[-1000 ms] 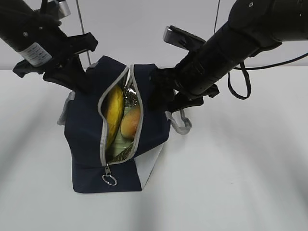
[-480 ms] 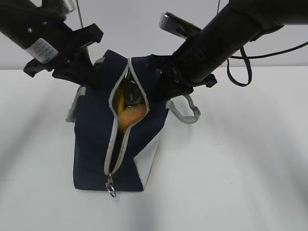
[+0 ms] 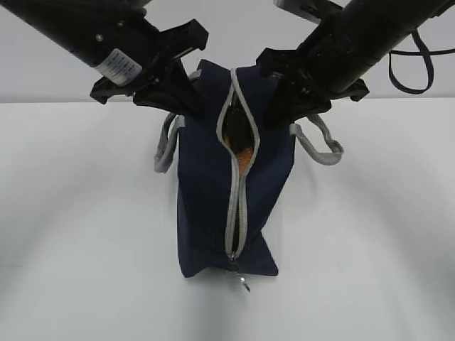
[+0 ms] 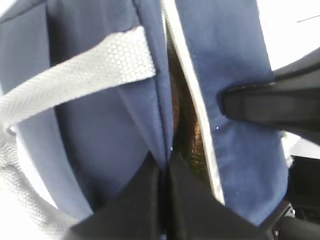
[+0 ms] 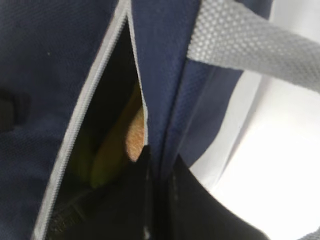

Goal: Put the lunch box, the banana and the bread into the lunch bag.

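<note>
While zipper pull (image 3: 243, 282) hangs nearest us | lunch bag (image 3: 213, 213) upright on worktop (image 3: 85, 249), mouth narrow | bread (image 3: 244, 159), banana (image 5: 107, 155) inside, lunch box unseen | left claw (image 4: 162, 170), right claw (image 5: 157, 165) each clamped on bag rim | risk: uneven pull tips bag

The fabric lunch bag (image 3: 206, 199) I hold is deep navy, edged along its opening by a pale grey zipper tape (image 3: 234, 213) with a silvery metal ring pull (image 3: 244, 283). Its woven webbing handles (image 3: 321, 145) are light grey with a dotted, honeycomb-like weave. Inside the slit shows golden-orange bread (image 3: 243, 158) and yellow-green banana (image 5: 107, 160). My arms are matt black; the left one bears a white label (image 3: 117, 64). The table (image 3: 85, 249) is plain white.
</note>
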Controlling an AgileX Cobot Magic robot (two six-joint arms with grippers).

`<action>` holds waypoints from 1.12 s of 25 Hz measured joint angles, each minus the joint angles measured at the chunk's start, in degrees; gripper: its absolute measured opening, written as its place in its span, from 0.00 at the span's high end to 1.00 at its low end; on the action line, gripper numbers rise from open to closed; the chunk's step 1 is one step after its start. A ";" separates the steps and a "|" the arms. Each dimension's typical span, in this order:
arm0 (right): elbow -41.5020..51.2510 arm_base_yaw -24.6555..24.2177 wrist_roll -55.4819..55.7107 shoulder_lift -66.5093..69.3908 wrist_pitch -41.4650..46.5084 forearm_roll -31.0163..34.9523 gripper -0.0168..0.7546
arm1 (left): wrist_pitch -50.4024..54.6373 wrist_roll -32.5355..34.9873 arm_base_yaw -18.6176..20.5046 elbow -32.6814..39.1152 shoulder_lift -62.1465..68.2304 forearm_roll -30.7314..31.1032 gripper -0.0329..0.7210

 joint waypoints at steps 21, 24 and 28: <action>-10.42 -1.05 3.95 5.80 2.43 -9.29 0.99 | -3.19 0.04 -1.37 -9.02 8.30 -1.24 0.96; -10.42 -1.05 3.94 6.40 2.43 -9.29 0.99 | -3.61 0.04 -1.42 -9.07 9.78 -1.36 0.96; -10.42 -1.05 3.94 7.53 2.43 -9.58 0.99 | -4.10 0.04 -1.42 -9.07 10.70 -1.52 0.96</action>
